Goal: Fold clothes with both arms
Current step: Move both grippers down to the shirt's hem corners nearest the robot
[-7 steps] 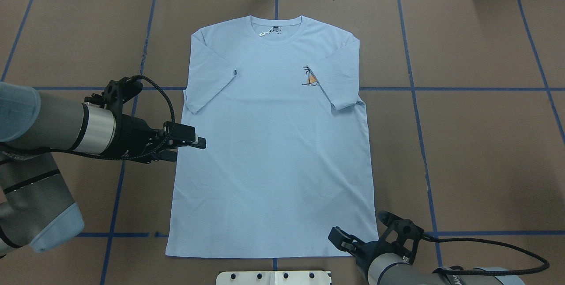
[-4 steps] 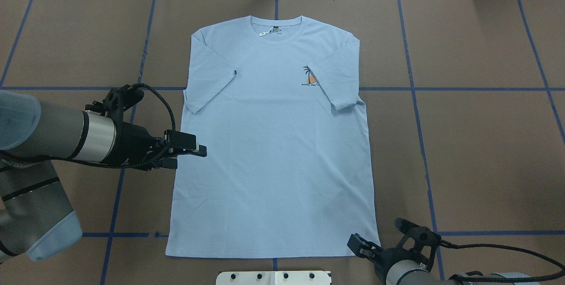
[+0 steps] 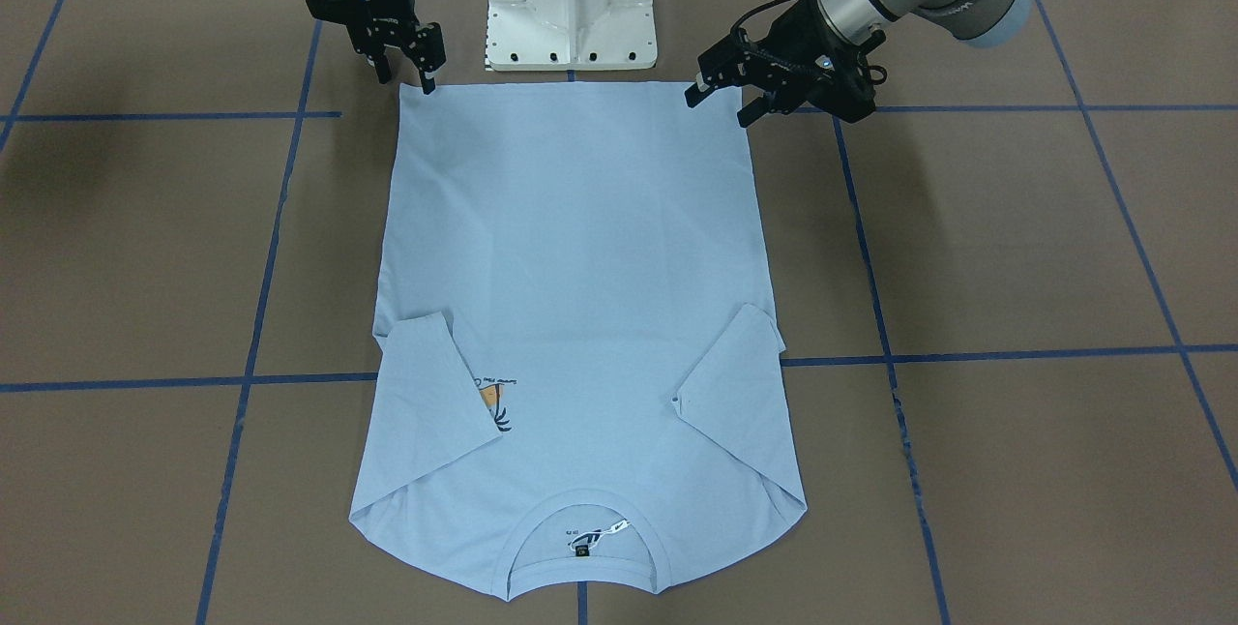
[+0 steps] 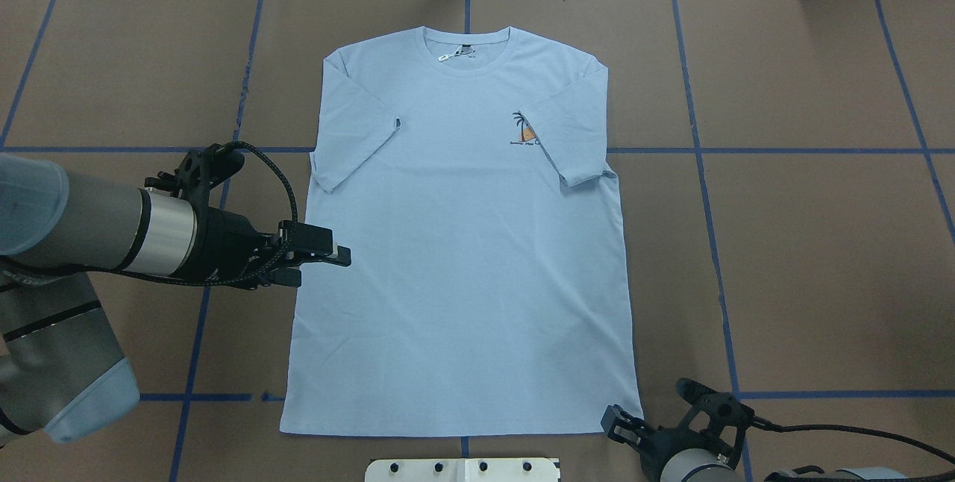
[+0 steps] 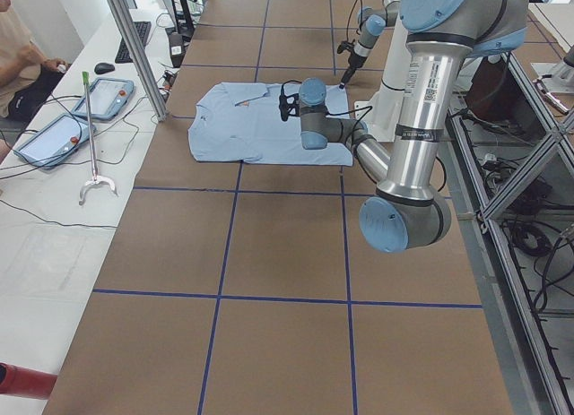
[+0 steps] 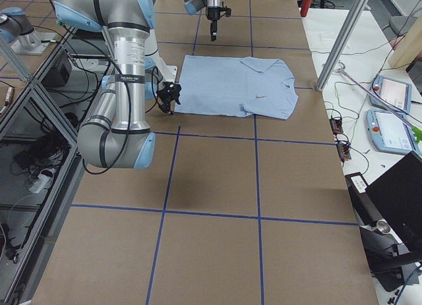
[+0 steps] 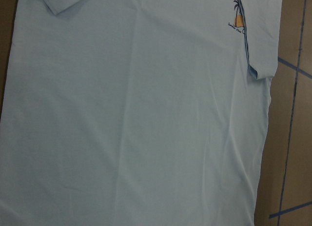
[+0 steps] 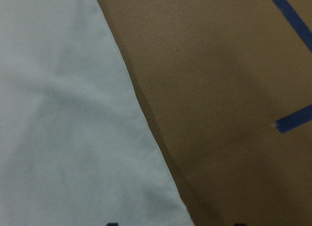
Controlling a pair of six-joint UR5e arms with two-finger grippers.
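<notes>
Looking down, we saw the T-shirt lying flat on the table, sleeves folded in. The left gripper hung spread and empty by its side edge, the right gripper likewise at a hem corner.

T-shirt: light blue, lying flat, front up, collar on the far side, hem on the robot's side. Both short sleeves are folded in over the chest. The right-hand sleeve half covers the palm print (orange and navy). Neck label shows inside the collar. Left arm comes in from the side; left gripper has its jaws apart, raised over the shirt's left edge. Right gripper points down with its jaws apart, right at the near right hem corner.
</notes>
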